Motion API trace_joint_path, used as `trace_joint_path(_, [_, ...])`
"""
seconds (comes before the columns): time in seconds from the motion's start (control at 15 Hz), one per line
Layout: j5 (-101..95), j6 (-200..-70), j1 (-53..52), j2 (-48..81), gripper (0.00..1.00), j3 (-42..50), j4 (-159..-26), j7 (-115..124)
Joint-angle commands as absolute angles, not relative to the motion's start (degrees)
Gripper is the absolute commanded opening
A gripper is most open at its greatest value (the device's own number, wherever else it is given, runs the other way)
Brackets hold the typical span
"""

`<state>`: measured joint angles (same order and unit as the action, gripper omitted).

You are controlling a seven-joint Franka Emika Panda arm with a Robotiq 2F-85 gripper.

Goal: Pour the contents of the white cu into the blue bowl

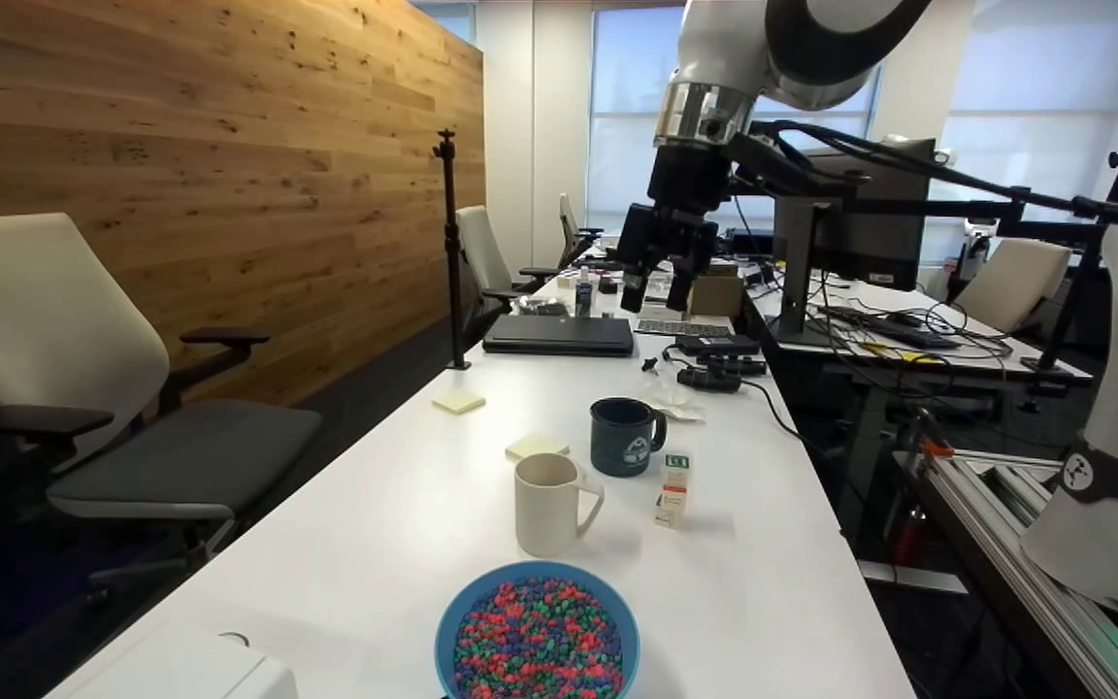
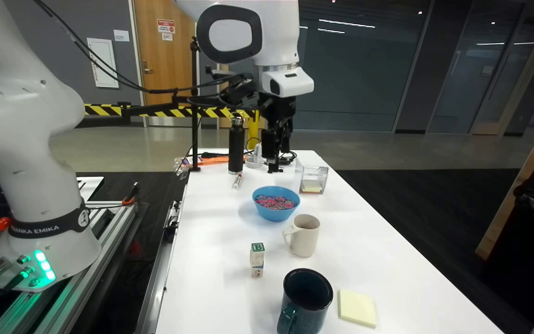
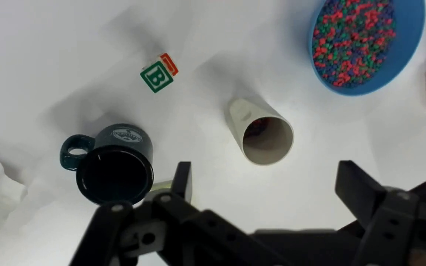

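The white cu, a cream mug with a side handle, stands upright on the table; in the wrist view small red and dark bits lie at its bottom. Close by is the blue bowl, holding many red, green and dark blue bits. High above the table, apart from both, hangs my gripper, also seen in an exterior view as the gripper. Seen from the wrist, the gripper is open wide with nothing between its fingers, and the mug shows just beyond the fingertips.
A dark mug and stacked letter blocks stand near the white mug. Sticky notes lie beside the dark mug. A clear box and a black bottle stand past the bowl. Further off are a laptop and a monitor.
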<state>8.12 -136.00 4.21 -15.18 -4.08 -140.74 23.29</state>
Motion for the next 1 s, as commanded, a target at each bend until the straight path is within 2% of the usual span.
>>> trace_joint_path(0.0, [8.14, -131.63, 2.34, -10.65, 1.0, -1.26, -137.53, 12.26])
trace_joint_path(0.33, [2.86, -126.0, 3.07, -4.82, 1.0, 1.02, -133.01, -0.64])
trace_joint_path(0.93, [-7.71, -130.36, 3.29, 2.76, 1.0, 2.28, -127.19, -5.57])
